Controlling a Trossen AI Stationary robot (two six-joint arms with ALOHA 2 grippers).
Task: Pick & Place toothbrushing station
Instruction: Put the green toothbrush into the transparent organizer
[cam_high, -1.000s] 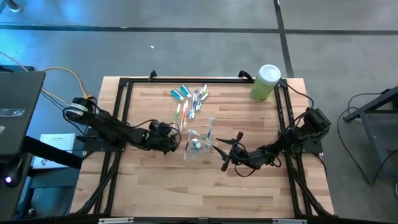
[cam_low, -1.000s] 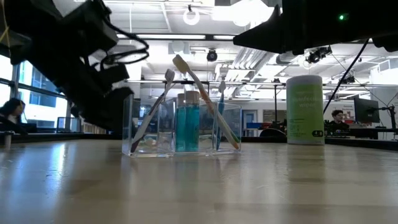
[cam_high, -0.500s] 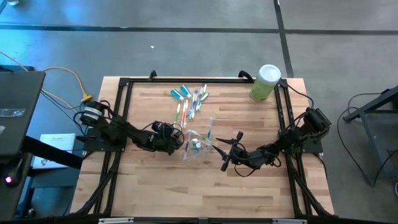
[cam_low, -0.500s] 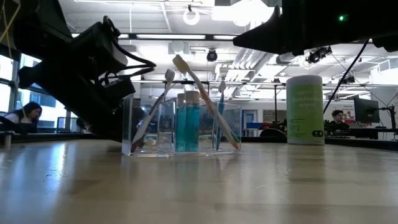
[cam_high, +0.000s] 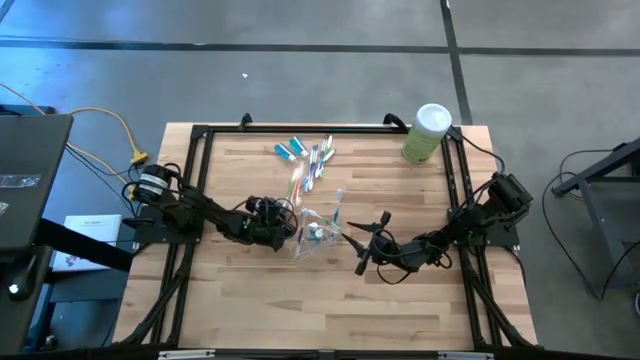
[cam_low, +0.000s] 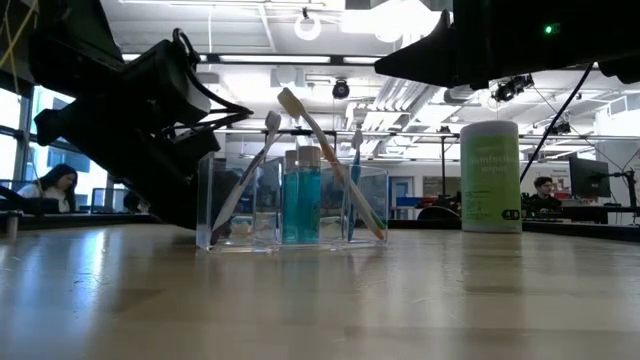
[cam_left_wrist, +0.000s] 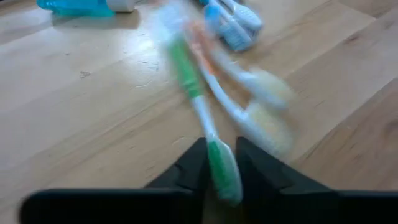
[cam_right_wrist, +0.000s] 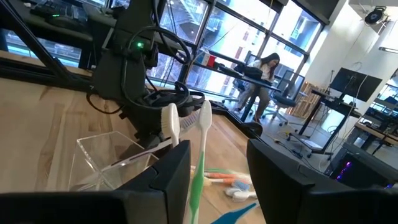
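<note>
Clamping the left gripper (cam_left_wrist: 219, 155) near-shut on the handle of a green-and-white toothbrush (cam_left_wrist: 198, 106), low over the table (cam_high: 250, 290), just left of the clear holder (cam_high: 318, 232). Blurring that toothbrush with motion in the left wrist view, along with the orange-and-white toothbrush (cam_left_wrist: 231, 102) just beside it, so leaving the bristle ends hard to make out. Running the gripped brush's long axis away from the fingers toward the far side of the table.

Hanging the right gripper (cam_high: 366, 245) just right of the holder, fingers well parted and clamped on nothing. Standing two teal toothpaste tubes (cam_low: 302, 205) upright in the holder, and leaning at least three toothbrushes (cam_low: 330, 165) in it, heads up; showing the holder's left wall in front of the dark left arm in the low view.

Farther off, scattering a loose heap of toothbrushes (cam_high: 315, 160), too small to count, pointing roughly near to far, with about two loose tubes (cam_high: 290, 150) to their left. Keeping a light-green canister (cam_high: 428, 132) at the far right corner. Showing two seated people (cam_low: 55, 185) beyond the table.
</note>
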